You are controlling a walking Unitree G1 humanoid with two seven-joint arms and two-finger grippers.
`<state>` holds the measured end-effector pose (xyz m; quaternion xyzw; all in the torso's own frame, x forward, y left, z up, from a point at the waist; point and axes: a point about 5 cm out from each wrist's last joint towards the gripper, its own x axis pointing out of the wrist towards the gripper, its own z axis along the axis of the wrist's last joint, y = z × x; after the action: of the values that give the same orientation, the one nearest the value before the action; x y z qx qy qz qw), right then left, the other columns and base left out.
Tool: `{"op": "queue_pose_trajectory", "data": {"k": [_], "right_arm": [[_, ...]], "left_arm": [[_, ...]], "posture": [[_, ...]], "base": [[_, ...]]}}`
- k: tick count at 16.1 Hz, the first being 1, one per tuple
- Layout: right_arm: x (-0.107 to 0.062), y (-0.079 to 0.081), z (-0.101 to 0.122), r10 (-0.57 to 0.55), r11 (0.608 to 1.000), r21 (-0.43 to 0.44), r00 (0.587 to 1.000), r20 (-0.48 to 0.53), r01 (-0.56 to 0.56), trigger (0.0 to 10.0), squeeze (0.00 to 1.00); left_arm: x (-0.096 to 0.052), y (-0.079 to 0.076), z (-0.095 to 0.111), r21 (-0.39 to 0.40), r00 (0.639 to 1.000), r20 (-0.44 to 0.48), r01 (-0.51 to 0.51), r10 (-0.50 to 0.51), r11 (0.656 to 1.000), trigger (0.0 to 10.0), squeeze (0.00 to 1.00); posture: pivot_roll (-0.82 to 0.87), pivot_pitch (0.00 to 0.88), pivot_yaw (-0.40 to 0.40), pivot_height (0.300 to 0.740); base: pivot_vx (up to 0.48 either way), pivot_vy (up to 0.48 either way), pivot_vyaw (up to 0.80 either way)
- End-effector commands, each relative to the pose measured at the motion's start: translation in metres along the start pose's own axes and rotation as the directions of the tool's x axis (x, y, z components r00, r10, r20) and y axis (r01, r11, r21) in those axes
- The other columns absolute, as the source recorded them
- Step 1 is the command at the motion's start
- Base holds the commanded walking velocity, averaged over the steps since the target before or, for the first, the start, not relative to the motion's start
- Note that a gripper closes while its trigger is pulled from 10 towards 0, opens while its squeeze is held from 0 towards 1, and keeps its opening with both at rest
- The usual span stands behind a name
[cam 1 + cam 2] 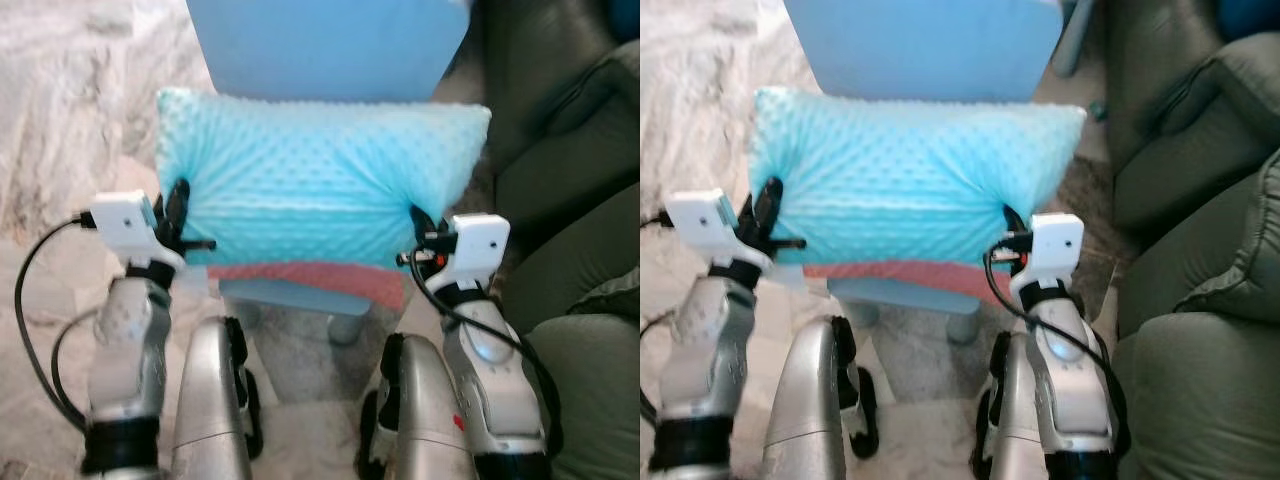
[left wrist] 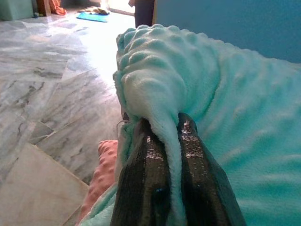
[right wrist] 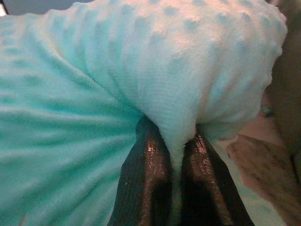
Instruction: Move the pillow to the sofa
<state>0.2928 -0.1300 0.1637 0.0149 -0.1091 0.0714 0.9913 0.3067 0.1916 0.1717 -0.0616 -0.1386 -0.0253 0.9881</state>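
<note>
A turquoise dotted pillow (image 1: 320, 180) is held between the two arms, above the seat of a light blue chair (image 1: 325, 45). Its left end is pinched by the left gripper (image 1: 178, 215), whose black fingers (image 2: 146, 174) are pressed together on a fold of the plush cover. Its right end is clamped the same way by the right gripper (image 1: 420, 228), with a thin ridge of fabric squeezed between the fingers (image 3: 146, 174). A separate salmon-pink cushion (image 1: 310, 280) is seen along the pillow's near edge, just above the chair's front rim. Whether the pillow is fully lifted off the seat or resting on it cannot be told.

The dark olive sofa (image 1: 1200, 200) stands to the right of the chair, near the pillow's right end. A marble floor (image 1: 70, 100) lies to the left of the chair.

The grasp appears complete, so the carrying step is judged to be in hand. For the next move, the pillow would have to be raised clear of the chair and swung rightward toward the sofa, with both pinches kept firm so that the soft cover is not pulled free.
</note>
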Motion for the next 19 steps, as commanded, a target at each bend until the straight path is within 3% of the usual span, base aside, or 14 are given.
{"op": "queue_pose_trajectory", "data": {"k": [1, 8, 14, 19], "right_arm": [[-0.004, -0.002, 0.006, -0.029, 0.999, -0.012, 0.999, 0.014, 0.030, 0.0, 0.00], [-0.006, -0.007, 0.029, -0.145, 0.977, -0.143, 0.984, 0.105, 0.160, 0.0, 0.00], [0.007, -0.018, 0.044, -0.202, 0.967, -0.121, 0.965, 0.166, 0.223, 0.0, 0.00], [0.012, -0.031, 0.055, -0.231, 0.957, -0.128, 0.952, 0.201, 0.259, 0.0, 0.00]], "left_arm": [[-0.004, 0.001, 0.002, 0.019, 1.000, -0.002, -0.024, 0.024, 1.000, 0.0, 0.00], [-0.004, -0.023, 0.001, -0.002, 0.999, 0.001, 0.032, -0.032, 0.999, 0.0, 0.00], [0.005, -0.024, 0.002, -0.024, 1.000, 0.007, 0.027, -0.027, 0.999, 0.0, 0.00], [0.003, -0.025, -0.001, -0.027, 1.000, -0.002, 0.031, -0.031, 0.999, 0.0, 0.00]], "posture": [[-0.09, 0.198, -0.010, 0.560], [-0.10, 0.142, -0.003, 0.560], [-0.10, 0.118, -0.001, 0.565], [-0.10, 0.127, -0.002, 0.615]], "base": [[0.000, 0.000, 0.00], [0.000, 0.000, 0.00], [0.000, 0.000, 0.00], [0.000, 0.000, 0.00]]}}
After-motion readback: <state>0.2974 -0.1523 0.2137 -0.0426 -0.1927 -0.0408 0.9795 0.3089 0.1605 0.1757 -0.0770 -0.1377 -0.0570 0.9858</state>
